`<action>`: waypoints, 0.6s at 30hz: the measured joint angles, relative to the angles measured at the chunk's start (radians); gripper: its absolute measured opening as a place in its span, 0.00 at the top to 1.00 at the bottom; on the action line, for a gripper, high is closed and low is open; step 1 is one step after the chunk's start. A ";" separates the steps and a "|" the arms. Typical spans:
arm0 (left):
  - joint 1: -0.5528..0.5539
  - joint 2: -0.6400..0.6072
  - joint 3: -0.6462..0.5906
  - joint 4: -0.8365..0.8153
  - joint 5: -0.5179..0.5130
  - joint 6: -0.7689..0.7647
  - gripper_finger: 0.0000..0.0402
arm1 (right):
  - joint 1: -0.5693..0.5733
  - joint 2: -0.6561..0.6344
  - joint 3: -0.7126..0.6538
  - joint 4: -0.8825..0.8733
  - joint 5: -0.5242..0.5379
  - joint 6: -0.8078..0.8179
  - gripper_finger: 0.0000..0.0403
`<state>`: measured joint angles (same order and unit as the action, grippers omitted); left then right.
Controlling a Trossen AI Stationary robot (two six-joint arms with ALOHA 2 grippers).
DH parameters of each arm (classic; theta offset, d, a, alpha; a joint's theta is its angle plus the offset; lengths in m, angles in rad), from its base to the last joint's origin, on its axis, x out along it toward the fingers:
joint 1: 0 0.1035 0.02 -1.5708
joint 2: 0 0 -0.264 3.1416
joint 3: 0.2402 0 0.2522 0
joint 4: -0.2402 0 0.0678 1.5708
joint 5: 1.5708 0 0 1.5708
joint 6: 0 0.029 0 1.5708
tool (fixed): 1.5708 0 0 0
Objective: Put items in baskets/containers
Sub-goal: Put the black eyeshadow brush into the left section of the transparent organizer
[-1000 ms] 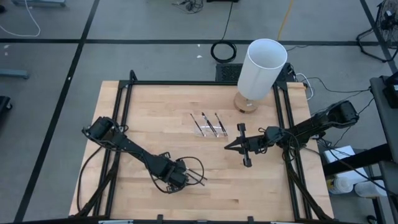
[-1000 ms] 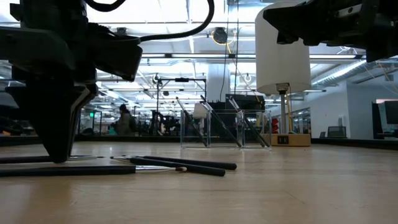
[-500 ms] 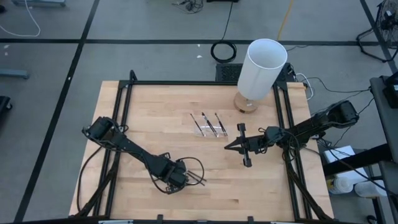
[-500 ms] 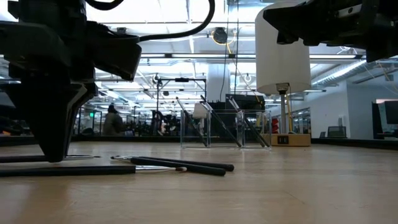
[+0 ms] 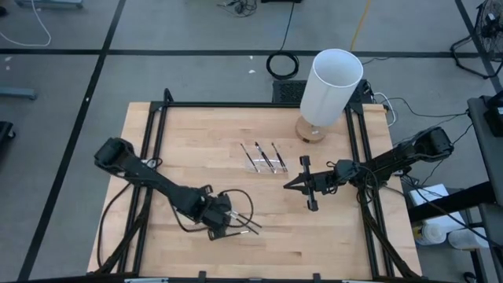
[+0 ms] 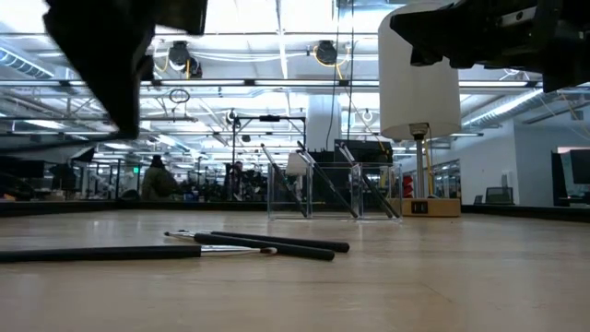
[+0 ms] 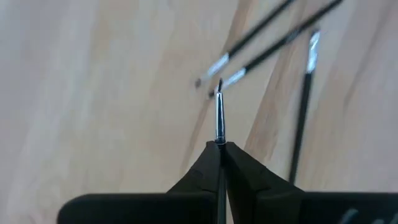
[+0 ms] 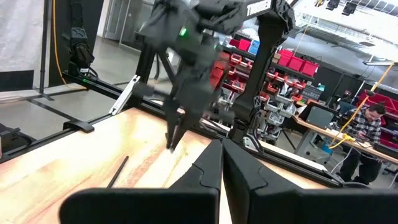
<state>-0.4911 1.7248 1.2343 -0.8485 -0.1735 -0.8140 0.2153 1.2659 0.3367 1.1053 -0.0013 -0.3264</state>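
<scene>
The left gripper [image 7: 220,163] stood above the near-left part of the table [image 5: 196,134]; its fingers [image 7: 202,171] were pressed together on one thin dark stick [image 7: 219,118], whose silvery ferrule and dark tip jutted out just past them. In the low view that arm hung clear of the wood, so I judged the stick lifted rather than dragged. The loose sticks [image 5: 250,226] (three showed in the left wrist view, and I could not count them surely from above) lay on the boards just right of that gripper, close to one another. The clear tray [image 5: 265,157] sat farther off, towards the far middle, near the white cylinder [image 5: 330,88] on its wooden base; three sticks [image 5: 268,158] leaned in it already.

The step in hand seemed to be the carry; to do it well the grip should be kept firm on so slim a shaft; the arm should rise before it swings, so the tip clears the pile; and the stick should be lined up with the tray's length before lowering, away from the leaning ones.

The right gripper [image 5: 302,183] waited at the right of the table, near the tray, fingers closed on nothing.
</scene>
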 joint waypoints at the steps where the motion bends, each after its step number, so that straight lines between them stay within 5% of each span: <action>1: 0.000 -0.017 0.000 0.004 -0.019 0.001 0.98 | 0.000 0.000 0.000 0.000 0.000 0.000 1.00; 10: 0.000 -0.143 0.000 0.103 -0.179 0.117 0.95 | 0.000 0.000 0.000 0.000 0.000 0.000 1.00; 18: 0.013 -0.211 0.000 0.384 -0.287 0.390 0.95 | 0.000 0.000 0.000 -0.007 0.000 0.000 1.00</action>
<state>-0.4778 1.5134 1.2346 -0.4648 -0.4603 -0.4241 0.2153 1.2659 0.3367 1.0984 -0.0013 -0.3260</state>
